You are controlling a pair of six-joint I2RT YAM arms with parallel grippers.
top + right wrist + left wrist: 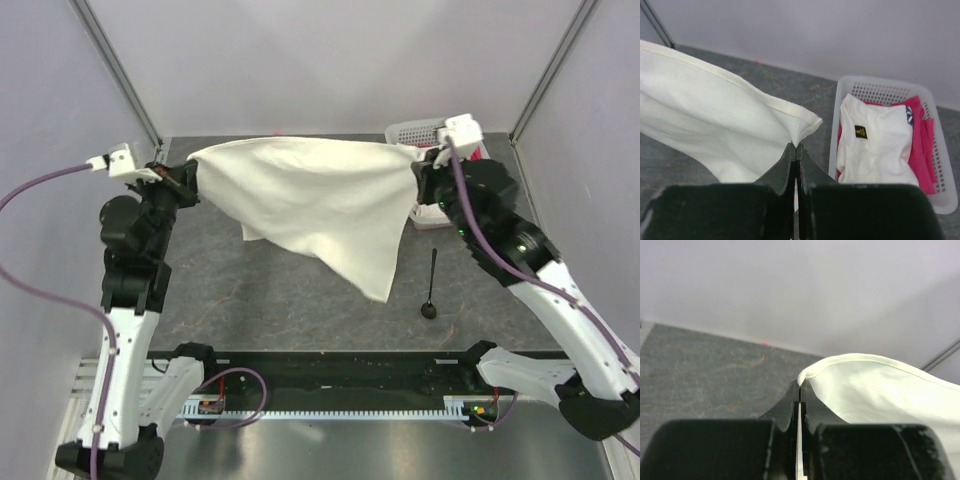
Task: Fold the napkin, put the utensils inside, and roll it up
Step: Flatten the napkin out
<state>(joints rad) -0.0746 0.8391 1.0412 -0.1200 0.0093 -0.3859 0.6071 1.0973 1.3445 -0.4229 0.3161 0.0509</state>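
The cream-white napkin [315,205] hangs stretched in the air between both arms, its lower corner drooping toward the table. My left gripper [188,178] is shut on its left corner, which shows between the jaws in the left wrist view [807,375]. My right gripper [420,172] is shut on its right corner, which shows in the right wrist view [799,131]. The black spoon [431,287] lies on the dark table, right of centre, bowl toward the near edge, below the napkin's right side.
A white perforated basket [890,90] stands at the back right, holding a white garment [875,140] with a small dark mark and a pink cloth [922,150]. Grey walls close in the back and sides. The black rail [330,375] runs along the near edge.
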